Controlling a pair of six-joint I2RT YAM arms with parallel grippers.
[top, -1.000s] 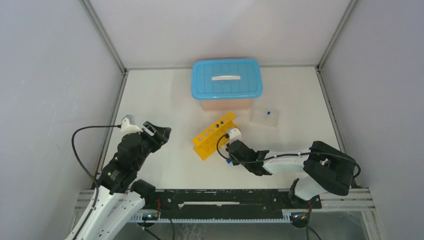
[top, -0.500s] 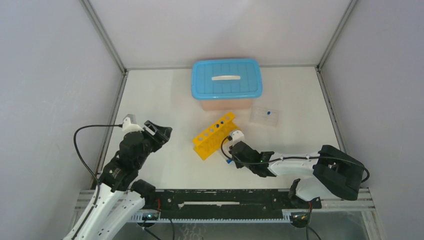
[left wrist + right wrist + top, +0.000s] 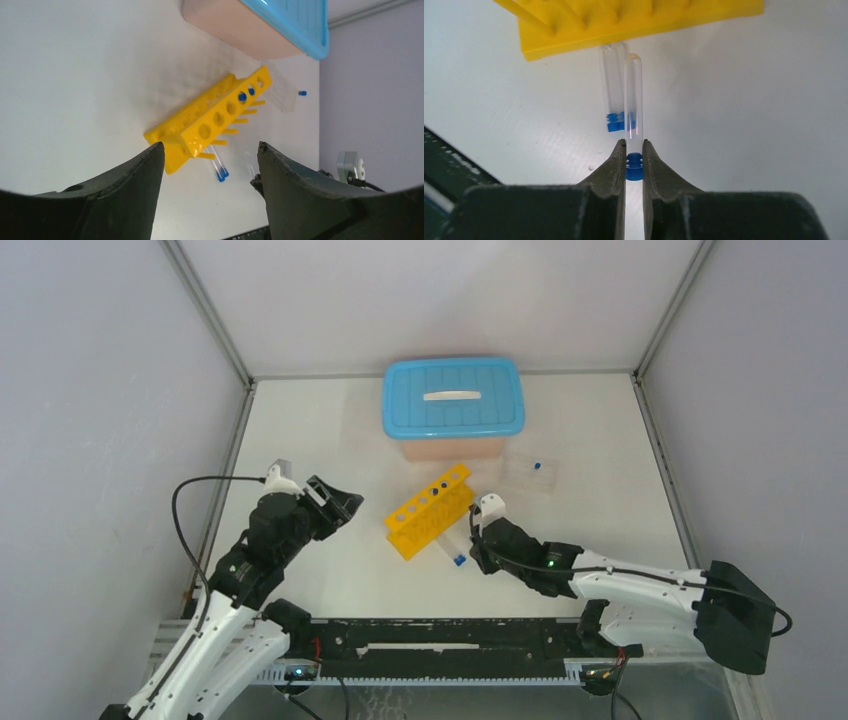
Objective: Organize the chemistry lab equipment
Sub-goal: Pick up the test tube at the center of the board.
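A yellow plastic rack [image 3: 430, 510] with a row of round holes sits slantwise near the middle of a white bench [image 3: 320, 430]. Two holes at its far end show blue caps [image 3: 242, 96].

Just beside the rack's near right side, the right gripper [image 3: 633, 148] pinches a small clear tube [image 3: 633, 95] by its blue cap. Its fingers [image 3: 616, 165] are almost together, with only the cap between them. The tube's rounded end points toward the rack and stops just short of its yellow edge. The tube is lifted off the bench.

Touching or nearly touching the rack's edge, just left of the held tube in the wrist view, two more blue-capped tubes lie flat on the bench. Their caps point away from the rack.

Beyond the rack's far end and to its right, a small clear tray [image 3: 530, 472] lies on the bench with one loose blue cap [image 3: 537, 467] in it. Behind the rack, against the back of the bench, stands a storage box with a shut blue lid [image 3: 453, 400].

To the left of the rack, well apart from it, the left gripper [image 3: 338, 502] hangs above the bench. Its jaws stand wide apart and hold nothing, and they face the rack.
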